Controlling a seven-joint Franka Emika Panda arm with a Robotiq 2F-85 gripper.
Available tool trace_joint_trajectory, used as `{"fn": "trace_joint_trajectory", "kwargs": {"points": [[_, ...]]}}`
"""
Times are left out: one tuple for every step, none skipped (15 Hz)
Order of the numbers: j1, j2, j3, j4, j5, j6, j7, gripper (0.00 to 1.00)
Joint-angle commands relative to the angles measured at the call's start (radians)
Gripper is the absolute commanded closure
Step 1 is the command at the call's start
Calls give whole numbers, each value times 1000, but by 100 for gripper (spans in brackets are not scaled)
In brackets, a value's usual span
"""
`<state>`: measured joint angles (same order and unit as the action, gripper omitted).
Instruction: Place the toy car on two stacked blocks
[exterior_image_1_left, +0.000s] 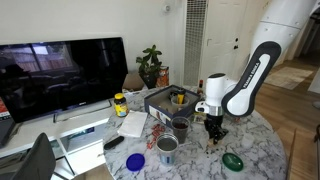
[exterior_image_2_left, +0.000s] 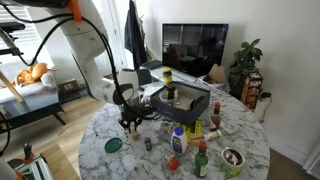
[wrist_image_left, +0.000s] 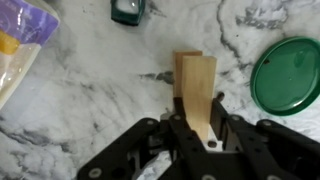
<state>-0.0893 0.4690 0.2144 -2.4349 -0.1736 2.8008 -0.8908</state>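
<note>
**Block in the jaws, car untouched**

Gripper (wrist_image_left: 200, 128) is pinched narrow on a wooden block (wrist_image_left: 198, 90), low centre of the wrist view. A second block (wrist_image_left: 182, 66) shows just behind it, edges offset; can't tell whether they're stacked or side by side. The small teal thing at the top edge looks like the toy car (wrist_image_left: 128, 10), on the marble table (wrist_image_left: 90, 100), apart from the blocks.

Risks:
- A skewed release tips the stack.
- The top face is narrow, so the car could roll off.
- The green lid (wrist_image_left: 290, 75), close on the right, may get clipped.
</note>
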Motion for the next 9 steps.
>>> {"fn": "trace_joint_trajectory", "kwargs": {"points": [[17,16,-26,-10,-33,45,4,93],[17,18,-27,-10,-35,47,5,93],[18,20,-29,-10,-39,52,6,93],[19,21,-31,-10,-41,57,7,93],[19,23,-32,-11,-44,59,8,93],[19,23,-33,-11,-46,62,9,93],[20,24,-34,-11,-47,64,10,93],[20,24,-35,-11,-48,66,10,93],[23,25,-37,-11,-51,67,11,93]]}}
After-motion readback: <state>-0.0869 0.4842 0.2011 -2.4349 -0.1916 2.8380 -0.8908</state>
